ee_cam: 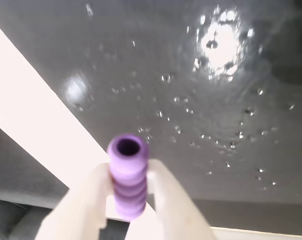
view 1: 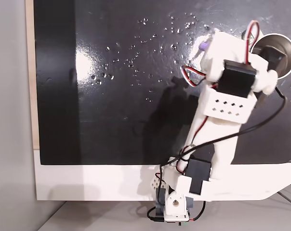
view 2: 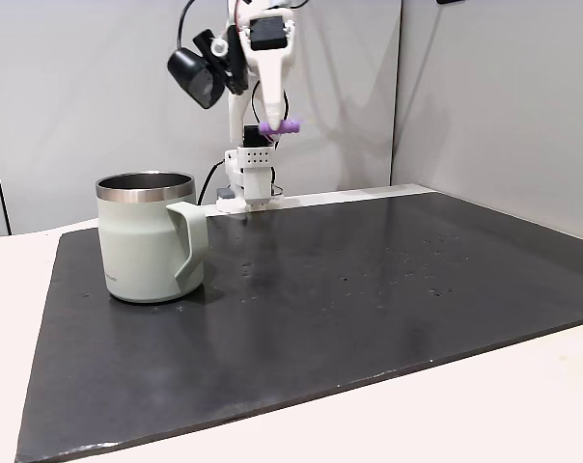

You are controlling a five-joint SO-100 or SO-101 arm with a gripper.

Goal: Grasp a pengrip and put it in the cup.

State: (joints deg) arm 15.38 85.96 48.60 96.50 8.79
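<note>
Mat: a black sheet lay over a white table, speckled with small shiny spots in the wrist view and in both fixed views.

Cup: in a fixed view the pale grey-green cup stood upright near the mat's left side, its loop handle turned to the right and its steel lining showing at the rim; in the top-down fixed view only part of the cup showed at the right edge, the arm lying over the rest.

Arm: the white arm ran up from its base at the bottom edge toward the cup in the top-down fixed view.

Gripper: the gripper hung high above the mat — to the right of the cup and well clear of it in a fixed view; the gripper was clenched on the purple tube, one pale finger on each side.

Pengrip: the pengrip sat between the fingers, ribbed, its hollow end facing the wrist camera; in a fixed view the pengrip lay crosswise at the gripper's tip — in the top-down fixed view the pengrip peeked out left of the white wrist.
</note>
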